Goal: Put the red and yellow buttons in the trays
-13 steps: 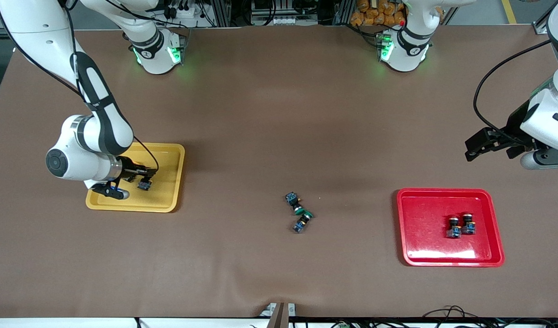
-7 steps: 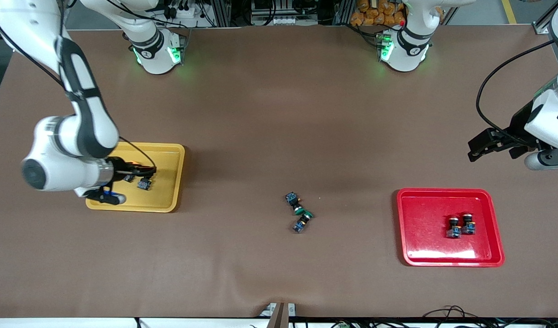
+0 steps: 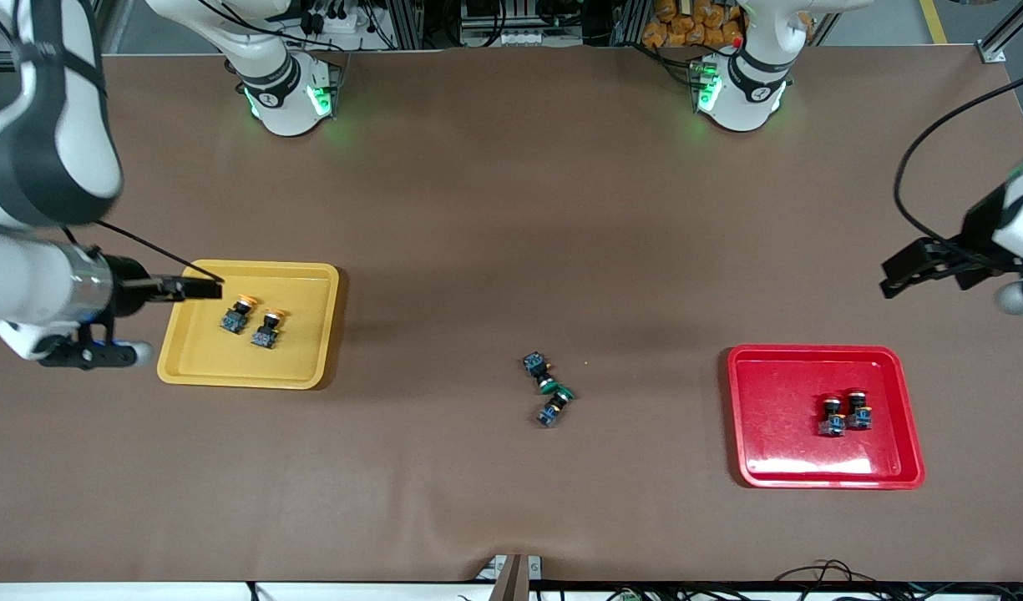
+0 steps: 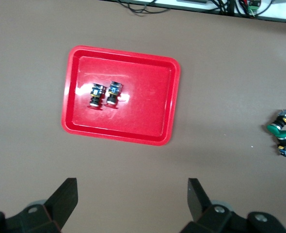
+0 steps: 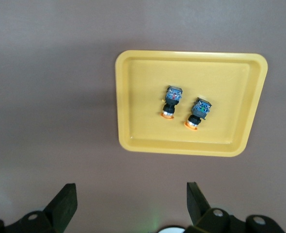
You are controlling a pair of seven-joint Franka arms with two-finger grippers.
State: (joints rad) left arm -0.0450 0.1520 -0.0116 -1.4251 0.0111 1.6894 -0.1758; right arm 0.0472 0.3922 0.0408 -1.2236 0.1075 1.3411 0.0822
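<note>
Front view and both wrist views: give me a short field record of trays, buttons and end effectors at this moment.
yellow tray: two yellow-capped buttons lying in it
red tray: two red-capped buttons side by side in it
green-capped buttons: on the table mat between the trays
right end effector: open, empty, over the yellow tray's edge
left end effector: open, empty, above the table near the red tray

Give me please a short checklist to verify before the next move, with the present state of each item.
1. Two yellow buttons lie in the yellow tray: ok.
2. Two red buttons lie in the red tray: ok.
3. Right pincer open and empty, at the yellow tray's edge: ok.
4. Left pincer open and empty, over bare table above the red tray: ok.
5. Only green buttons remain on the table between the trays: ok.
</note>
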